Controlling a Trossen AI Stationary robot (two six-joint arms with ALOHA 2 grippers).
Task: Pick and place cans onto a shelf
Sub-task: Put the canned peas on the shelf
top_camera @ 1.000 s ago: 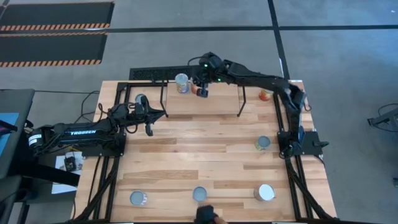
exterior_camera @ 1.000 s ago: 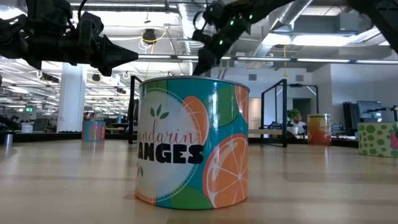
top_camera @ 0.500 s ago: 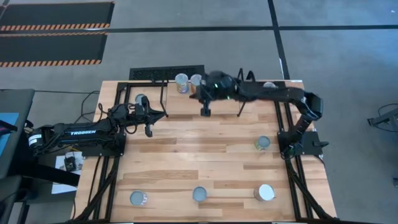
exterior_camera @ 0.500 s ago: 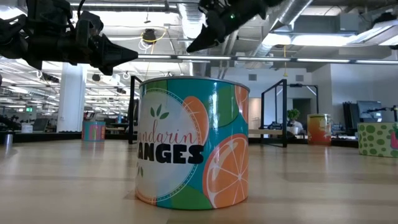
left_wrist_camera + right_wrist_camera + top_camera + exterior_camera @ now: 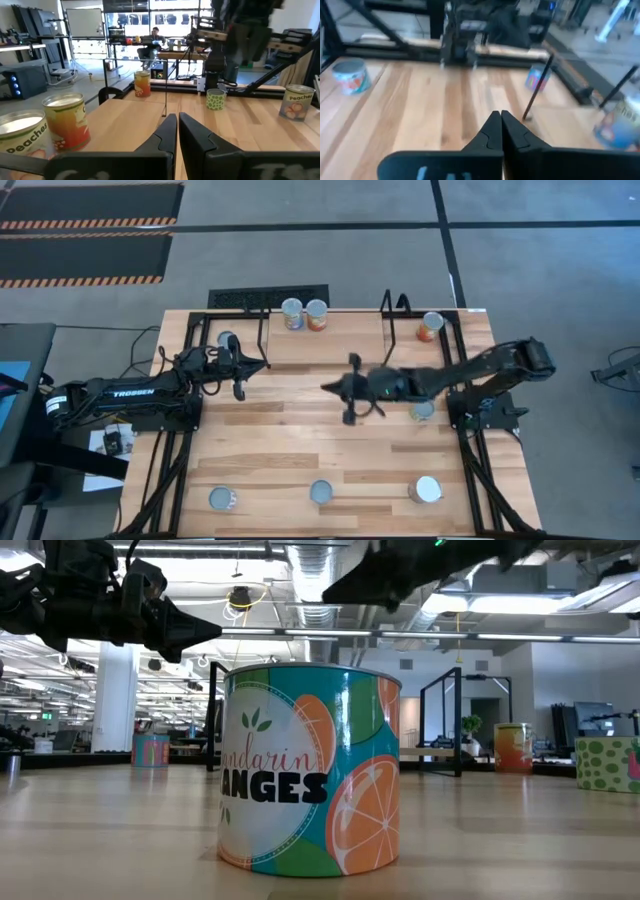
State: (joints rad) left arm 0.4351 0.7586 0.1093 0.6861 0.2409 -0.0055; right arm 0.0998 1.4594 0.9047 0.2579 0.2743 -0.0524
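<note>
The right arm is smeared with motion in the high view, so the right gripper (image 5: 335,387) shows only as a dark blur over bare planks just in front of the shelf (image 5: 345,345); its wrist camera shows the two fingers (image 5: 492,131) pressed together with nothing between them. In the low view that gripper's tip is in full view below the picture's upper edge. A mandarin-orange can (image 5: 308,768) stands so close to the low camera that it hides the middle of the table (image 5: 300,440) and most of the shelf behind it.

Two cans (image 5: 303,313) stand side by side, nearly touching, on the shelf's far edge towards its left end. A third can (image 5: 431,326) sits just beyond the shelf's right wire frame (image 5: 392,320); whether it rests on the board or on the table I cannot tell. Another can (image 5: 423,410) is partly covered by the right arm, in front of the shelf's right end. Three more cans (image 5: 321,492) line the table's near edge, well apart from the shelf, and one can (image 5: 227,340) lies beside the shelf's left frame.

The left gripper (image 5: 262,364) waits just off the shelf's left front corner, its fingers (image 5: 165,135) closed on each other and empty. A seated person (image 5: 154,39) shows far behind the shelf in the left wrist view.
</note>
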